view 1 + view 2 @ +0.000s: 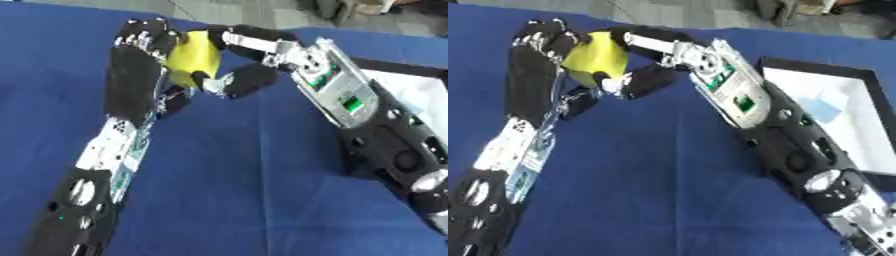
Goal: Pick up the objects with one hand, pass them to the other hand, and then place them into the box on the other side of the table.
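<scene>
The left hand (138,70) comes up from the bottom left. We see its black back, and its fingers (144,36) curl over at the knuckles. They rest on the left side of a yellow object (194,57), which looks thin and flat. The yellow object sits up in the air between the two hands, above the blue table (245,190).

The right hand (249,62) reaches in from the right. Its fingers wrap over the top of the yellow object, and its thumb (245,80) curls under it. So this hand has the yellow object pinched from above and below, and both hands touch it at once.

Far to the right, behind the right arm, is the box (773,63). It has a black rim and a white inside. A small pale blue piece (822,109) lies in it. The box is well apart from the yellow object.
</scene>
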Controlling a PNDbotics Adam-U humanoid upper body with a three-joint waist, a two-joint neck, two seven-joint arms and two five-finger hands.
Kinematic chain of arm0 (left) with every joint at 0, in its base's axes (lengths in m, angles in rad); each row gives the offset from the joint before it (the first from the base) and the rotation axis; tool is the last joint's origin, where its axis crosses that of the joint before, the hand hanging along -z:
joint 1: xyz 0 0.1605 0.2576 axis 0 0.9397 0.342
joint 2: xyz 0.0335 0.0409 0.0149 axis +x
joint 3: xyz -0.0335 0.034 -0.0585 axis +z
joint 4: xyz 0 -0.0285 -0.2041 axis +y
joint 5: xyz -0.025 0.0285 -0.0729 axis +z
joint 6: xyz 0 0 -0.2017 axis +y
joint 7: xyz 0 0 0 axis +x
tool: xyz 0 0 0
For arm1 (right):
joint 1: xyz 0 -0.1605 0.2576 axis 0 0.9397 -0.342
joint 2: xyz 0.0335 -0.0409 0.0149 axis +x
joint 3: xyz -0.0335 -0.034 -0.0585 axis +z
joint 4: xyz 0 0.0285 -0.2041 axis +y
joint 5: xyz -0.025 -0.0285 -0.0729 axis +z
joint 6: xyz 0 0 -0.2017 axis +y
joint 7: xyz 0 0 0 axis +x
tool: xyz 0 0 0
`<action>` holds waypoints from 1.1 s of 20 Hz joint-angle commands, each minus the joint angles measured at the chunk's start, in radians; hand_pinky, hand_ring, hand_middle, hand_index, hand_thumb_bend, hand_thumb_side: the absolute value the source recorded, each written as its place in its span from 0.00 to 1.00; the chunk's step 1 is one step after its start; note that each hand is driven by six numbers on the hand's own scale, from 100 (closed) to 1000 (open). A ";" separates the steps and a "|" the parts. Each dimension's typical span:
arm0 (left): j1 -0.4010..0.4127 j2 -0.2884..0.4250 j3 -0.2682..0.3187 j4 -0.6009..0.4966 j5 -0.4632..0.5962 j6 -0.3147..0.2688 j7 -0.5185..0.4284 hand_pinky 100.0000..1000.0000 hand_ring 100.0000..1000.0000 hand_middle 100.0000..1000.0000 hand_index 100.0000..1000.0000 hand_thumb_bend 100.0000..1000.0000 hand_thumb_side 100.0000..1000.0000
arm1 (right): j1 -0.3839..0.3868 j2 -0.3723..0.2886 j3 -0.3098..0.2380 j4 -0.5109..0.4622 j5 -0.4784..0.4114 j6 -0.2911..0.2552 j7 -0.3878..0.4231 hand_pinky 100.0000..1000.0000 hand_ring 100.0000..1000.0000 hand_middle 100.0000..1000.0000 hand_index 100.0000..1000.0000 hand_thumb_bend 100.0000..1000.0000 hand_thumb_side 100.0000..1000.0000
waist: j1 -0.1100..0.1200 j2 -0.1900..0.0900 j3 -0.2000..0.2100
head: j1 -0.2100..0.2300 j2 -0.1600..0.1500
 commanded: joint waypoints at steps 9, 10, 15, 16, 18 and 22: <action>-0.047 -0.046 -0.018 -0.062 0.008 0.000 -0.003 0.55 0.35 0.06 0.06 0.61 0.00 | -0.015 0.001 0.019 -0.009 0.010 -0.011 0.023 1.00 1.00 1.00 1.00 0.00 0.35 | 0.001 -0.016 -0.005 | 0.000 -0.009; -0.047 -0.047 -0.017 -0.064 0.010 0.001 -0.004 0.55 0.35 0.05 0.06 0.61 0.00 | -0.015 0.001 0.019 -0.009 0.011 -0.012 0.024 1.00 1.00 1.00 1.00 0.00 0.35 | 0.001 -0.016 -0.005 | 0.001 -0.009; -0.045 -0.054 -0.017 -0.068 0.013 0.006 -0.014 0.56 0.35 0.06 0.06 0.61 0.00 | -0.016 0.002 0.018 -0.006 0.019 -0.018 0.025 1.00 1.00 1.00 1.00 0.00 0.33 | -0.002 -0.015 -0.006 | 0.003 -0.010; -0.045 -0.055 -0.017 -0.069 0.013 0.008 -0.017 0.56 0.35 0.06 0.06 0.61 0.00 | -0.016 0.003 0.018 -0.004 0.021 -0.019 0.024 1.00 1.00 1.00 1.00 0.00 0.33 | -0.002 -0.015 -0.006 | 0.003 -0.009; -0.045 -0.057 -0.017 -0.070 0.017 0.010 -0.022 0.56 0.35 0.06 0.06 0.61 0.00 | -0.016 0.003 0.018 -0.002 0.023 -0.022 0.021 1.00 1.00 1.00 1.00 0.00 0.33 | -0.002 -0.015 -0.005 | 0.002 -0.010; -0.044 -0.062 -0.020 -0.076 0.022 0.011 -0.031 0.56 0.35 0.05 0.05 0.61 0.00 | -0.017 0.003 0.018 -0.002 0.022 -0.024 0.016 1.00 1.00 1.00 1.00 0.00 0.32 | -0.004 -0.014 -0.004 | 0.003 -0.010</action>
